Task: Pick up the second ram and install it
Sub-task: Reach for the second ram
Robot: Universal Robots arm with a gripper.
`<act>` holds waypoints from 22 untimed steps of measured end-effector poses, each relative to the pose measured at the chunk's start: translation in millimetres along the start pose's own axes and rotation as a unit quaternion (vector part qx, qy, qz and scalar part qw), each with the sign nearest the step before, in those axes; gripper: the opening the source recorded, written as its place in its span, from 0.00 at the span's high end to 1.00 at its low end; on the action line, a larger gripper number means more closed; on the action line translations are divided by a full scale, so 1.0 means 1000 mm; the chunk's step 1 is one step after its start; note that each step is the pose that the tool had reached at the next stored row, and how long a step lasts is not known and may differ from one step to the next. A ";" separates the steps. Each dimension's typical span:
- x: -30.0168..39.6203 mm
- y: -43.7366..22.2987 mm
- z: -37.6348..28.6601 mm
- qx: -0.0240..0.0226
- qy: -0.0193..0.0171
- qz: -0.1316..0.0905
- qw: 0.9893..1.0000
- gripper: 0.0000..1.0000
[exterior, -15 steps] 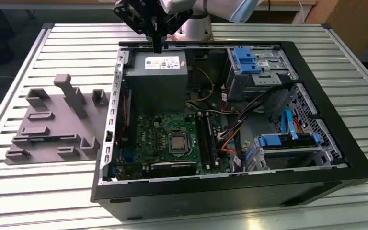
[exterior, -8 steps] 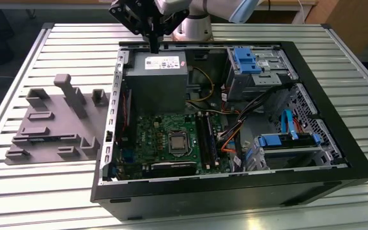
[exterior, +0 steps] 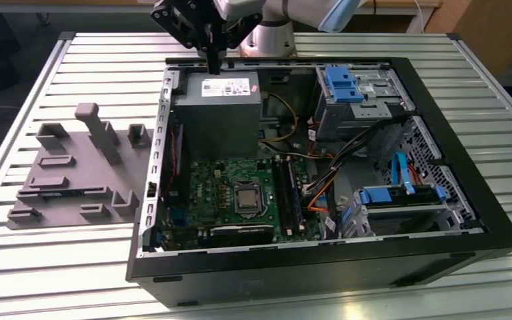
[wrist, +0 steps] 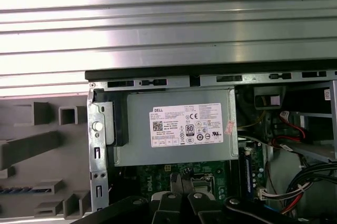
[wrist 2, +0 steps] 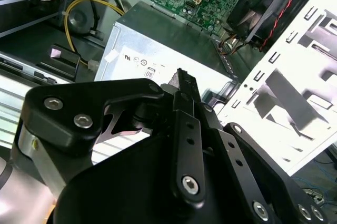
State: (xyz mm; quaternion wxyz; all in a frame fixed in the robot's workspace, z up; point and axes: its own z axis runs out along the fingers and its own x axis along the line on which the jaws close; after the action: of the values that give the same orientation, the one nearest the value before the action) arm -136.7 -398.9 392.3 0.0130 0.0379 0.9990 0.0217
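Note:
My gripper [exterior: 214,69] hangs over the far edge of the open computer case [exterior: 434,253], just above the grey power supply [exterior: 216,110]. Its black fingers are pressed together with nothing between them, as both wrist views confirm, the gripper [wrist 2: 181,74] pointing at the power supply [wrist 2: 168,45]. A thin dark blue strip that looks like the second ram [wrist: 18,189] sits edge-up in a slot of the grey holder block [wrist: 31,145] beside the case, well away from the gripper [wrist: 181,177]. The green motherboard [exterior: 229,193] carries long black slots [exterior: 288,193].
The grey holder block [exterior: 78,170] with upright pegs stands on the slatted metal table [exterior: 61,267] on the exterior view's left of the case. Inside the case are drive bays with blue latches [exterior: 341,83], a second bay [exterior: 399,197], and loose coloured cables [exterior: 319,193].

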 end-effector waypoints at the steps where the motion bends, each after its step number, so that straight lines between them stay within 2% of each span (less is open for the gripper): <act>1: 0.0002 0.0000 0.0000 0.000 0.000 0.000 1.000 0.89; 7: 0.0016 -0.0001 0.0001 0.000 0.000 0.000 1.000 0.89; 9: 0.0042 -0.0003 0.0002 0.000 0.000 0.000 1.000 0.89; 22: 0.0070 -0.0006 0.0002 0.000 0.000 0.000 1.000 0.89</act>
State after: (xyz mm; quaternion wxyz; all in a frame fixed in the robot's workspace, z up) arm -143.7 -398.9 392.0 0.0130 0.0379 0.9990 0.0217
